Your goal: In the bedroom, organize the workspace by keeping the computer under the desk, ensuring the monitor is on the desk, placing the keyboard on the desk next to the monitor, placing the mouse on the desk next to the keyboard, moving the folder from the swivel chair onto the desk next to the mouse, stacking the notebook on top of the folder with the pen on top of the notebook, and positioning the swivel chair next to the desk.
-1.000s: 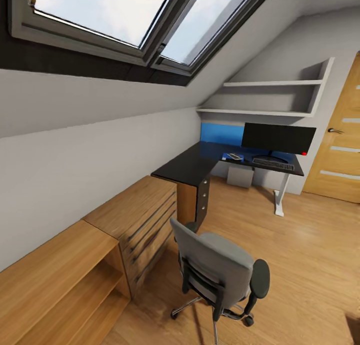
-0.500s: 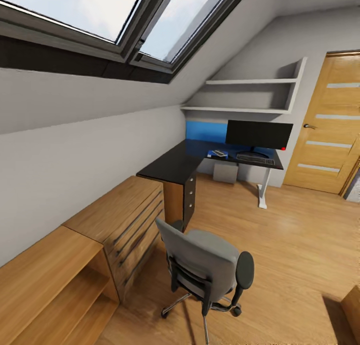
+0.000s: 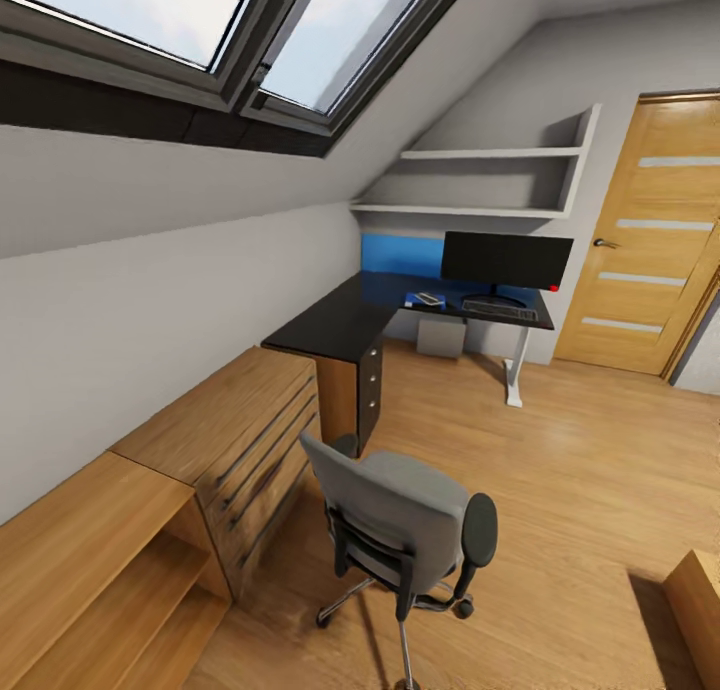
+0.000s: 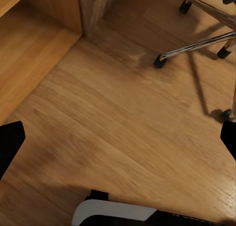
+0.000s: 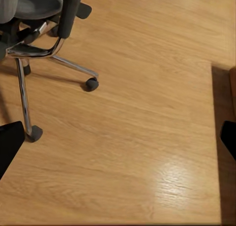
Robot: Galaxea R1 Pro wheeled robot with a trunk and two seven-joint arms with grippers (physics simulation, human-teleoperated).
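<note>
The swivel chair point(image 3: 405, 515) stands on the wood floor with its back to me, away from the desk point(image 3: 335, 325); the visible part of its seat is bare grey. At the far end of the desk stands the monitor point(image 3: 507, 260), with the keyboard point(image 3: 499, 310) in front of it. Left of the keyboard lies a flat blue item point(image 3: 424, 299) with a small pale object on it, too far away to name. The computer point(image 3: 441, 337) sits under the desk. My left gripper point(image 4: 118, 142) and right gripper point(image 5: 118, 140) hang open over the floor near the chair's casters point(image 4: 160, 61).
A light wooden drawer unit point(image 3: 255, 430) and a low open shelf point(image 3: 90, 570) line the left wall. A wooden door point(image 3: 640, 240) is at the far right, and wall shelves point(image 3: 480, 180) hang above the desk. A wooden corner point(image 3: 700, 600) juts in at the bottom right.
The whole head view has shifted: the desk and chair sit further left and the door shows more fully. This is camera motion; nothing in the room has moved.
</note>
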